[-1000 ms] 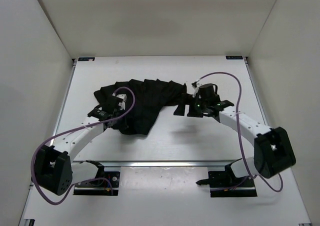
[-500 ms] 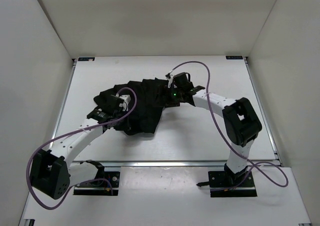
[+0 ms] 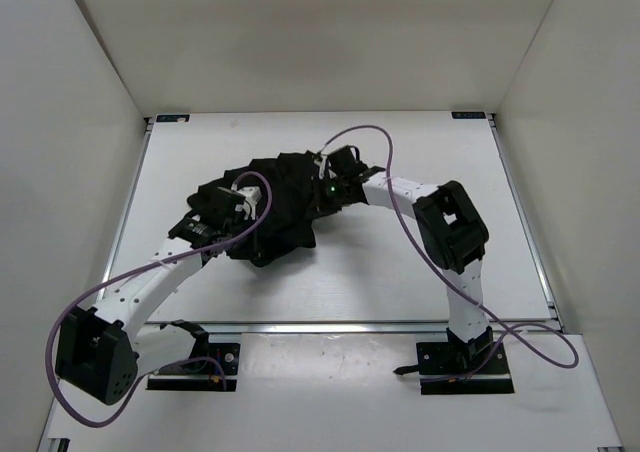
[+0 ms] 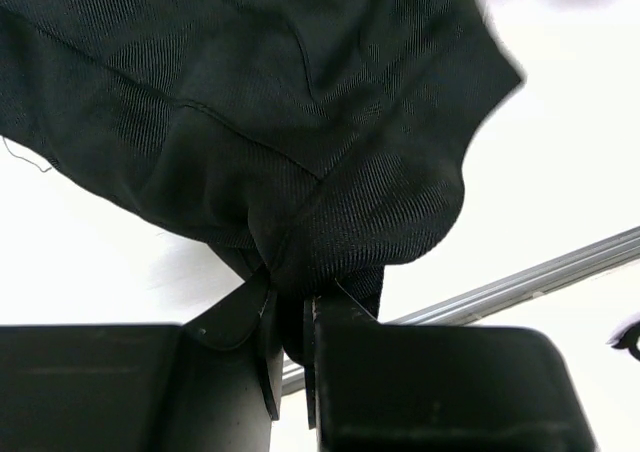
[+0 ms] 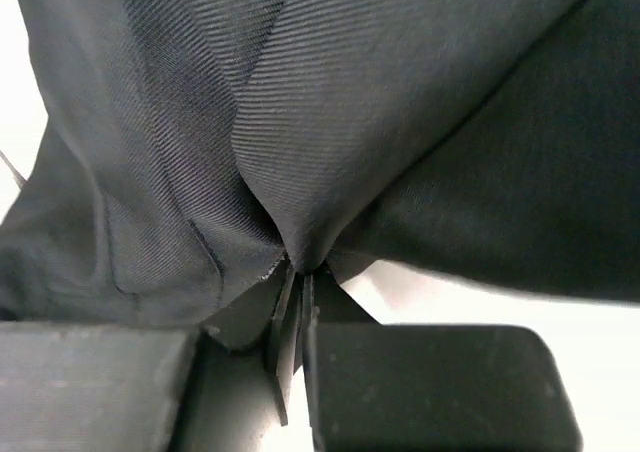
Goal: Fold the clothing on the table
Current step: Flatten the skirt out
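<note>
Starting on the left: the left gripper (image 4: 290,312) has its two fingers pinched tight on a bunched fold of the shirt (image 3: 285,197); only a sliver of black cloth shows between the jaws. The fabric fans up and away from the fingertips in wrinkled sheets, and a stitched seam runs across it just above the pinch. Past the cloth there is the white table (image 3: 400,272), and a silver rail (image 4: 520,284) slants off to the gripper's lower right. From above, this gripper sits at the shirt's left edge; a purple cable (image 3: 110,282) loops back along its arm.

Moving to the middle: the shirt is a crumpled black heap, lying between the two grippers and touching both. It is gathered rather than spread flat, with a loose flap hanging toward the near side of the table.

And on the right: the right gripper (image 5: 297,282) is closed hard on the shirt too. Its jaws meet with a thin pleat of cloth nipped between them; folds radiate up from that point, paler and ribbed on the left, darker on the right. White table shows just beyond its right finger. From above, it bites the far right edge of the heap, with its arm bent sharply behind it.
</note>
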